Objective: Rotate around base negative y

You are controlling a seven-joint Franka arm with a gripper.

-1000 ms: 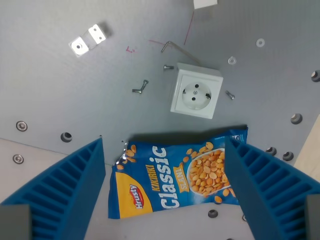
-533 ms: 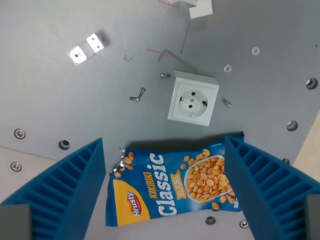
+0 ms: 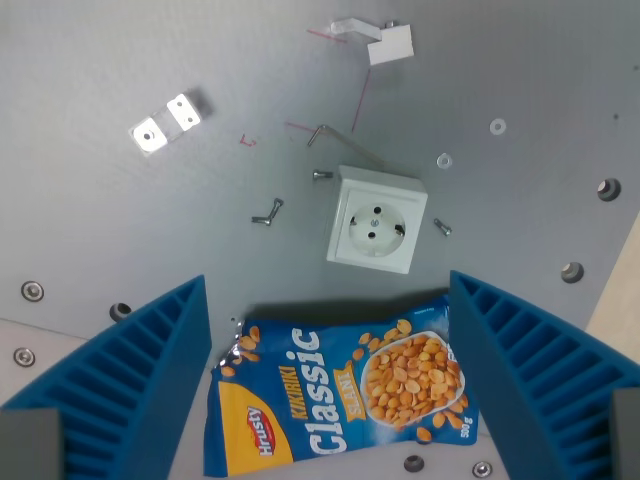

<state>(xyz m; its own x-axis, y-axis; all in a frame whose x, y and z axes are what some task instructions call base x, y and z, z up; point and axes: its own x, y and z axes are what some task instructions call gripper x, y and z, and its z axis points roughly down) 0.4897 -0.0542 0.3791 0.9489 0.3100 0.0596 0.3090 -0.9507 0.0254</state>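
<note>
My gripper [image 3: 330,385] is open, with its two blue ribbed fingers [image 3: 130,385] at the lower left and lower right of the wrist view. Between them, on the grey metal plate [image 3: 120,220], lies a blue snack bag [image 3: 335,395] printed "Classic" with a picture of peanuts. The fingers stand on either side of the bag and hold nothing. A white wall socket [image 3: 377,220] lies just beyond the bag.
A bent metal bracket [image 3: 165,122] lies at the upper left. A white block [image 3: 388,43] lies at the top. An Allen key [image 3: 340,140], loose screws [image 3: 265,212] and washers [image 3: 497,127] lie around the socket. Bolt heads [image 3: 572,271] dot the plate. A pale wooden edge [image 3: 622,300] shows at the right.
The whole scene has slid down and a little left in the picture, so the camera has moved. More of the plate's far side shows at the top. The gripper stays open.
</note>
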